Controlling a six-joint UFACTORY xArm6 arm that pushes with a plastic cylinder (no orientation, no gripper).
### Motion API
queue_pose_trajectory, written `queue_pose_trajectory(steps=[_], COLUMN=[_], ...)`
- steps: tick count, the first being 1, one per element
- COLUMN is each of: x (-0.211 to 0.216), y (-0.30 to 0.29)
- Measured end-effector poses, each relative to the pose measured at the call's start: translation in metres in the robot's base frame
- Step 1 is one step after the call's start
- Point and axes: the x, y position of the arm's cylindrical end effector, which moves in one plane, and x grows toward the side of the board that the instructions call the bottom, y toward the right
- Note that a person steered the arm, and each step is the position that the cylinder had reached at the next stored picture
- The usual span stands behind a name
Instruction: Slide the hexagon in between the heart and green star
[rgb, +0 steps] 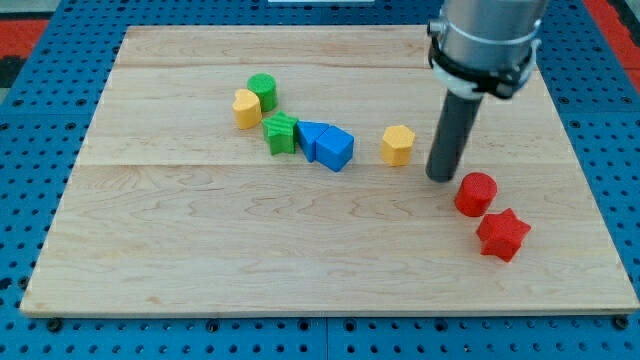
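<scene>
A yellow hexagon lies on the wooden board right of centre. My tip stands just to the view's right of it, slightly lower, with a small gap. A yellow heart lies at the upper left, touching a green cylinder. A green star lies just below and right of the heart. The gap between heart and star is narrow.
Two blue blocks lie touching each other, right against the green star, between it and the hexagon. A red cylinder and a red star lie to the lower right of my tip. The board's edge runs along the bottom.
</scene>
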Motion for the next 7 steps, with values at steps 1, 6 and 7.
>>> queue_pose_trajectory(steps=[1,6,7], x=[0.02,-0.041,-0.063], y=[0.03,-0.022,-0.064])
